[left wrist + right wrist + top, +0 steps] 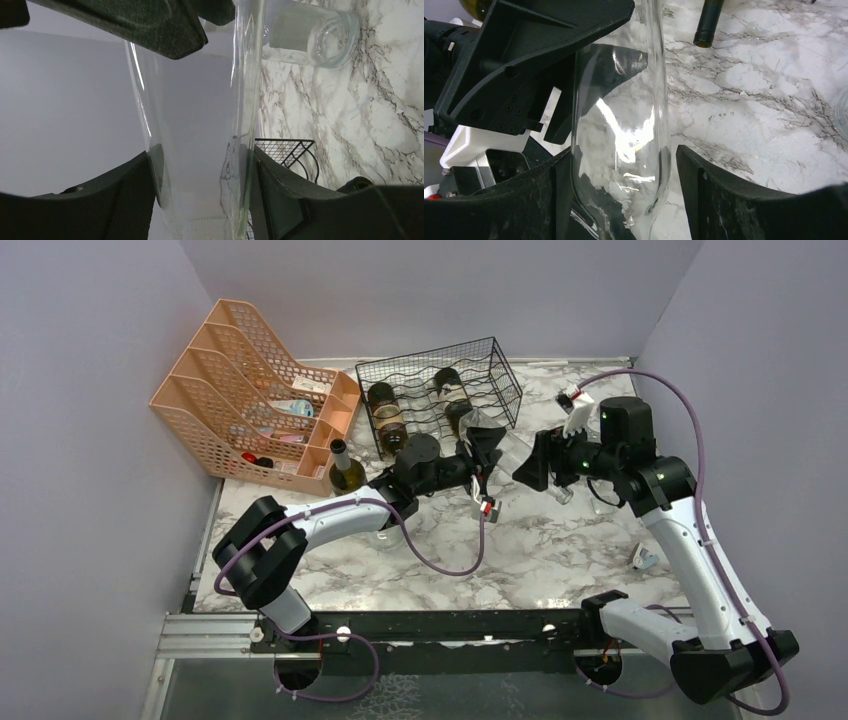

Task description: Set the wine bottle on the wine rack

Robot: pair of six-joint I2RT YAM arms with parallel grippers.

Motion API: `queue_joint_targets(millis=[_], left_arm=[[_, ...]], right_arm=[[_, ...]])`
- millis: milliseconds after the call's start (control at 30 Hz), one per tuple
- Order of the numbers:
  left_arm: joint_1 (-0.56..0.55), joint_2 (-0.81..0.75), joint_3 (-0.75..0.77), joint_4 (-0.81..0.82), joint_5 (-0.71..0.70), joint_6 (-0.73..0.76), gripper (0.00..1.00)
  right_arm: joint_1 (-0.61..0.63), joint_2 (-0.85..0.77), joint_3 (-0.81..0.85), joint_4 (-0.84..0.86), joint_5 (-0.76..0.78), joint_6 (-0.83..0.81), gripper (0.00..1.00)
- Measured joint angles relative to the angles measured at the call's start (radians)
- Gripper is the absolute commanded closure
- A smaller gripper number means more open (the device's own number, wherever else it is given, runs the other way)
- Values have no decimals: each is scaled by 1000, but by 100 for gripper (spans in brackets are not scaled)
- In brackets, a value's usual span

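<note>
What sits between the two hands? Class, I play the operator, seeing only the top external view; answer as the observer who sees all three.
Observer: A clear wine bottle; the left wrist view shows the left hand clamped on it, both fingers against the glass.
Operator: And the right hand?
Observer: The right hand straddles it, with a narrow gap between one finger and the glass.
Operator: Anything nearby?
Observer: A second clear glass vessel rests on the marble table, plain in the left wrist view.
</note>
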Motion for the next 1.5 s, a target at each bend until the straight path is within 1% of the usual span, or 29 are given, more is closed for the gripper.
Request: queue_joint_targets(millis=[233, 333, 400, 433, 500, 533, 567, 633, 667, 700, 733, 767, 800, 1000, 1167, 1300, 1400, 1500], left_arm=[[0, 0, 3, -23, 18, 0, 100], [0, -2, 5, -29, 25, 0, 100], [0, -3, 5, -32, 28, 0, 100], [0, -4, 6, -35, 28, -1, 100], [0, -4, 7, -40, 28, -1, 100], [0, -4, 7, -46, 28, -2, 94], [0, -5, 7, -48, 28, -2, 83], [0, -6, 7, -53, 27, -3, 55], [0, -6, 7, -53, 27, -3, 38], [0, -6, 7, -53, 26, -3, 29], [0, -8, 7, -55, 24, -3, 22], [0, -9, 7, -55, 22, -3, 6], [0, -12, 7, -51, 20, -8, 2], [-2, -47, 7, -29, 8, -55, 1], [-4, -74, 7, -21, -37, -176, 1], [-7, -101, 8, -16, -124, -337, 1], [-8, -120, 19, -14, -219, -468, 2], [-8, -140, 37, -12, -325, -611, 1]], right_arm=[[0, 0, -42, 36, -24, 13, 27], [0, 0, -53, 50, -36, 14, 29], [0, 0, -58, 60, -44, 14, 35], [0, 0, -60, 64, -47, 14, 42], [1, 0, -63, 68, -50, 11, 60], [2, 0, -64, 68, -51, 13, 67], [1, 0, -65, 69, -51, 12, 75], [1, 0, -67, 71, -51, 14, 88], [1, 0, -67, 71, -51, 14, 92], [1, 0, -67, 72, -51, 15, 96], [2, 0, -67, 74, -51, 15, 98], [1, 0, -67, 77, -51, 15, 99], [2, 0, -67, 78, -50, 18, 99], [3, -9, -67, 104, 2, 50, 99], [5, -26, -67, 129, 102, 77, 99], [5, -26, -82, 156, 191, 100, 99], [5, -23, -114, 174, 230, 112, 99], [5, -10, -145, 176, 254, 120, 99]])
